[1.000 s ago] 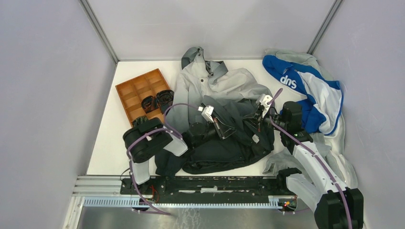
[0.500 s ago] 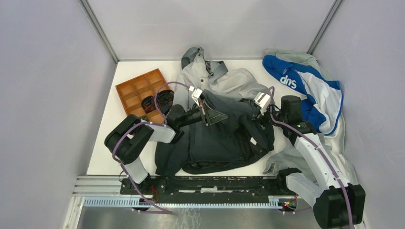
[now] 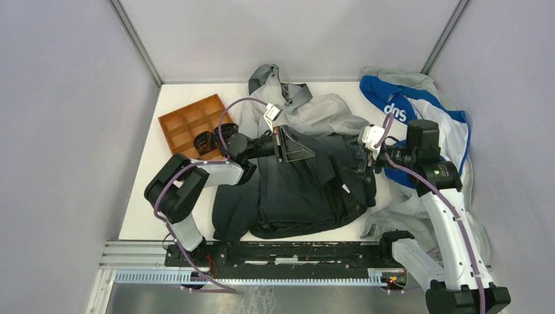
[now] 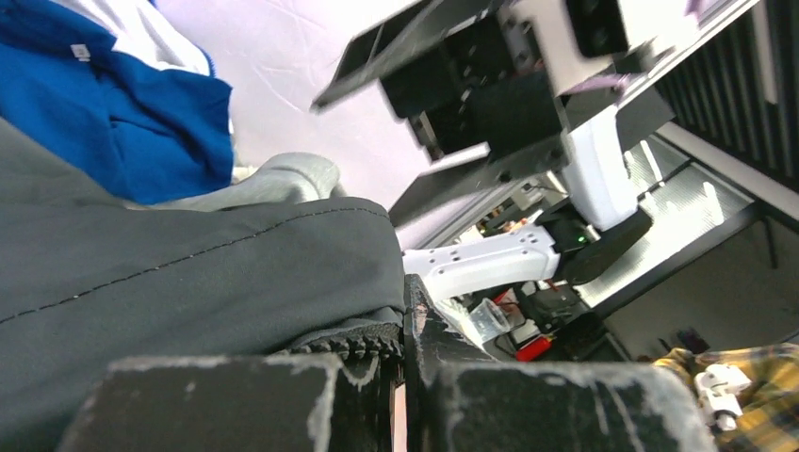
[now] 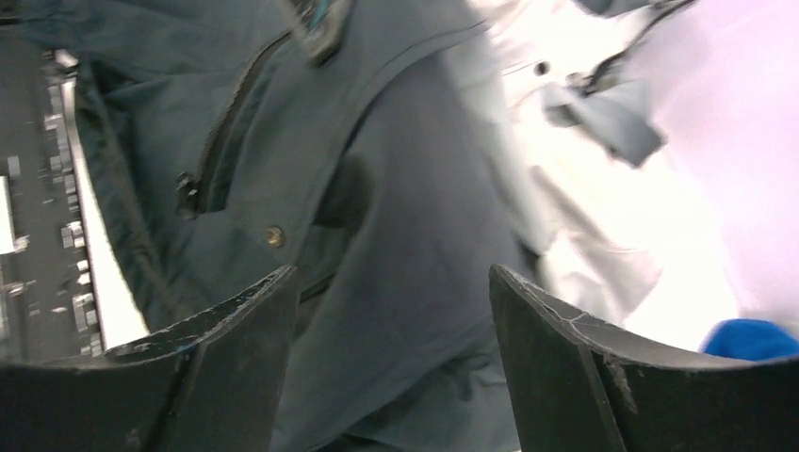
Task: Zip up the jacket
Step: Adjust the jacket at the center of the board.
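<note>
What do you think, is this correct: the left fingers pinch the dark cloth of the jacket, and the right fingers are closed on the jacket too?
One part is wrong. The left fingers do pinch the dark cloth of the jacket, but the right fingers are open over it and hold nothing. The right wrist view shows this.

Even, diffuse overhead light keeps the white table bright and the shadows soft in the top view, though detail sinks in the dark lower half of the jacket. At the right wrist, pale fabric blows out to white glare beyond the right gripper. At the left wrist, the left gripper sits out of focus, the background sharper.
</note>
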Available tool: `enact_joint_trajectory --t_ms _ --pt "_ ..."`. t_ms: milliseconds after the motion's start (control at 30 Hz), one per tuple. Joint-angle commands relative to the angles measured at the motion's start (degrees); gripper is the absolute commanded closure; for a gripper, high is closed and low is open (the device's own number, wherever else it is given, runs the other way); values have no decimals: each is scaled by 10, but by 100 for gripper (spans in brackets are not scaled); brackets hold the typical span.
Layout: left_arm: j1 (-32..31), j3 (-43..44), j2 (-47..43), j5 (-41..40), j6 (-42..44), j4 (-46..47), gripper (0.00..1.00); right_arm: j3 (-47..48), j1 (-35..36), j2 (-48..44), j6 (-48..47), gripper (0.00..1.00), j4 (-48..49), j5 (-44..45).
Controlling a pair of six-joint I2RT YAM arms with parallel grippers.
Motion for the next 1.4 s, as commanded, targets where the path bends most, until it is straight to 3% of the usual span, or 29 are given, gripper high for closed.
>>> enact_joint_trajectory --t_ms 0,133,367,467,567,767,833,967,1033,1133,1200,1300,1367 --pt "4 36 15 21 -120 111 98 -49 -1 -8 -39 19 -67 -49" --pt "4 47 8 34 -178 120 98 -103 -1 -65 8 2 17 -19" --pt "1 47 -12 35 -219 125 98 -241 -1 -185 149 2 235 -33" --pt "-2 49 -15 33 -225 129 98 -262 -1 -189 192 12 262 -4" --pt "-6 53 -16 24 -238 141 98 -255 0 -179 171 21 240 41" --pt "-15 71 -4 14 -270 182 98 -257 -1 -173 167 43 233 2" --pt "-17 75 2 16 -282 192 98 -255 -1 -170 172 55 237 -17" --pt "-18 71 3 31 -267 193 98 -228 -1 -161 149 90 209 -1" --pt "-17 59 2 37 -238 187 98 -187 0 -148 99 99 143 35" --pt "-16 23 -18 27 -111 78 97 -135 0 -130 -17 100 37 30" --pt "-17 9 -37 2 -11 -38 91 -122 -1 -120 -73 100 -24 11" --pt "-16 9 -51 -39 81 -125 85 -125 -1 -109 -99 100 -63 -4" --pt "-17 11 -49 -55 95 -138 79 -130 -1 -100 -91 100 -61 -4"
